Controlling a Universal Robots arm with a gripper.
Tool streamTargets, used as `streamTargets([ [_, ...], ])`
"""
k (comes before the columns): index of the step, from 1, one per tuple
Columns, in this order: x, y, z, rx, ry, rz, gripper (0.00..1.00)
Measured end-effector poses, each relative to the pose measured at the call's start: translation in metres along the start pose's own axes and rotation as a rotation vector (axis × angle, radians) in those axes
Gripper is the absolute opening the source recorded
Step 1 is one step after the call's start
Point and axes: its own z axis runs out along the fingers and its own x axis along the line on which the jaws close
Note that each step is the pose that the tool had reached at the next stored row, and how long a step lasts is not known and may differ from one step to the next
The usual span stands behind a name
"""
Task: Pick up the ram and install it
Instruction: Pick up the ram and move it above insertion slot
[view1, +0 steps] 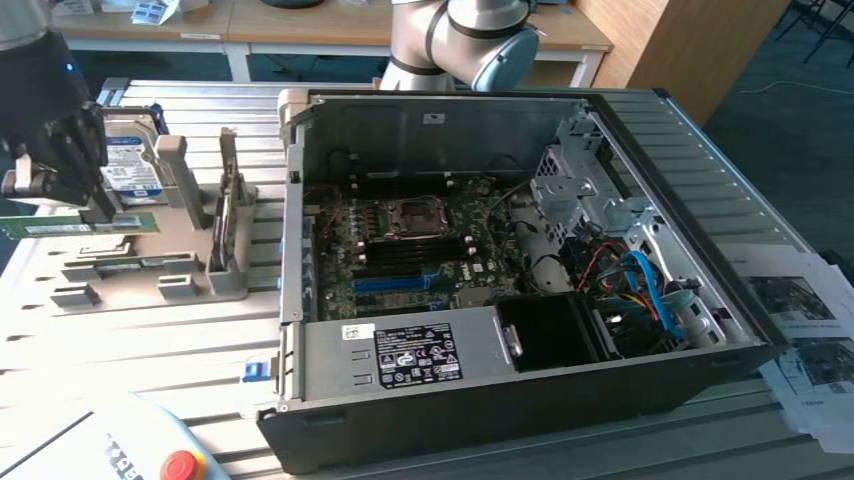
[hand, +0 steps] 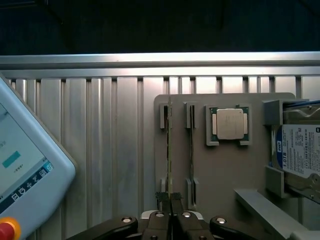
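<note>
Gripper (hand: 170, 199) pinched shut on the ram (hand: 169, 145) by the holder's (hand: 225, 170) edge; pick-up stage, seemingly; installing demands squaring it to the motherboard (view1: 461, 225).

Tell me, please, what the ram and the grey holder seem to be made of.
Likely, the ram is fibreglass circuit board: flat green, matte, white label. The grey holder looks like matte plastic, perhaps printed: uniform dull grey, no glare.
</note>
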Motion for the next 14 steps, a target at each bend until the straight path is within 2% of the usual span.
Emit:
streamTargets([
  [14, 0.001, 0.0004, -0.0309, -0.0001, 0.0000, 0.000, 0.12],
])
